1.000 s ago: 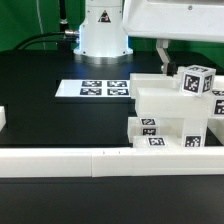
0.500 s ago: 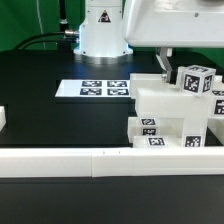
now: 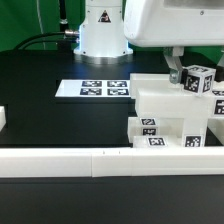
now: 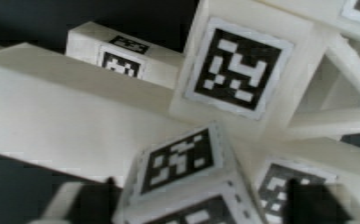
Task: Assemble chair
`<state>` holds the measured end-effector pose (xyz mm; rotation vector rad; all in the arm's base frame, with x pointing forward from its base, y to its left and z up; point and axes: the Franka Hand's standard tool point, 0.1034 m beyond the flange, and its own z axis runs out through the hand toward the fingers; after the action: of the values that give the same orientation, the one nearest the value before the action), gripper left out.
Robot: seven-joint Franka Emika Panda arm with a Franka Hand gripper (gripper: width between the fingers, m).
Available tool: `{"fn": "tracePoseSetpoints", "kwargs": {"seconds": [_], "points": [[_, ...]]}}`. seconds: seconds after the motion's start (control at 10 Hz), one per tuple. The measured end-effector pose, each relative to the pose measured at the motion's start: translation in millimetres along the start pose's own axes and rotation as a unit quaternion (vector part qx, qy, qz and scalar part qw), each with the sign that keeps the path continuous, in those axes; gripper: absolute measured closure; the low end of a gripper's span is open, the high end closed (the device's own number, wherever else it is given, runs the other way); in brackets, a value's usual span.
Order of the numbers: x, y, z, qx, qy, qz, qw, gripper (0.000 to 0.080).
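Chair [image 3: 165,112] parts stand bunched together on the black table [image 3: 40,115], at the exterior view's right and just behind the long white border rail [image 3: 90,160] that runs along the front edge. They are chunky matte-white blocks and frames stacked against one another, with square black-and-white tags on several faces. Two of those tags sit low on the front block, close to the rail. A tagged post [image 3: 198,78] rises above the stack, and its marked faces are the highest part of the pile.

The gripper [image 3: 178,72] hangs right at that post, under the arm's bulky white wrist housing. In the exterior view one dark finger shows just beside the post on the side toward the view's left, and the other finger shows at the right edge, on the post's other side. In the wrist view the gripper [image 4: 195,202] looks straight down on the parts. Its two dark fingers [image 4: 301,192] are spread wide apart, with a tagged white end of the chair [image 4: 180,165] lying between them. A thin dark gap seems to show on each side of that piece, so the fingers appear not to be pressing on it, though the picture is soft there.

The marker board [image 3: 95,88] lies flat on the table in front of the robot base [image 3: 100,25], its right end reaching the stack's left edge in the exterior view. A small white piece [image 3: 3,118] shows at the left edge of the exterior view, cut off by the frame.
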<state>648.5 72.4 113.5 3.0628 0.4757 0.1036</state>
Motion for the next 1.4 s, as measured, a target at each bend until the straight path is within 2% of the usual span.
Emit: {"fn": "tracePoseSetpoints", "kwargs": {"seconds": [0.1, 0.4, 0.7, 1.0, 1.2, 1.4], "points": [[0.0, 0.2, 0.0, 0.000, 0.000, 0.000, 1.000, 0.0520], [-0.2, 0.4, 0.1, 0.000, 0.000, 0.014, 1.000, 0.0517], [-0.5, 1.3, 0.3, 0.000, 0.000, 0.149, 0.989, 0.0517], [-0.1, 2.7, 0.5, -0.001, 0.004, 0.282, 0.959, 0.0515], [1.6, -0.7, 0.2, 0.000, 0.006, 0.378, 0.926, 0.0515], [1.2, 0.4, 0.3, 0.001, 0.005, 0.407, 0.914, 0.0515]]}}
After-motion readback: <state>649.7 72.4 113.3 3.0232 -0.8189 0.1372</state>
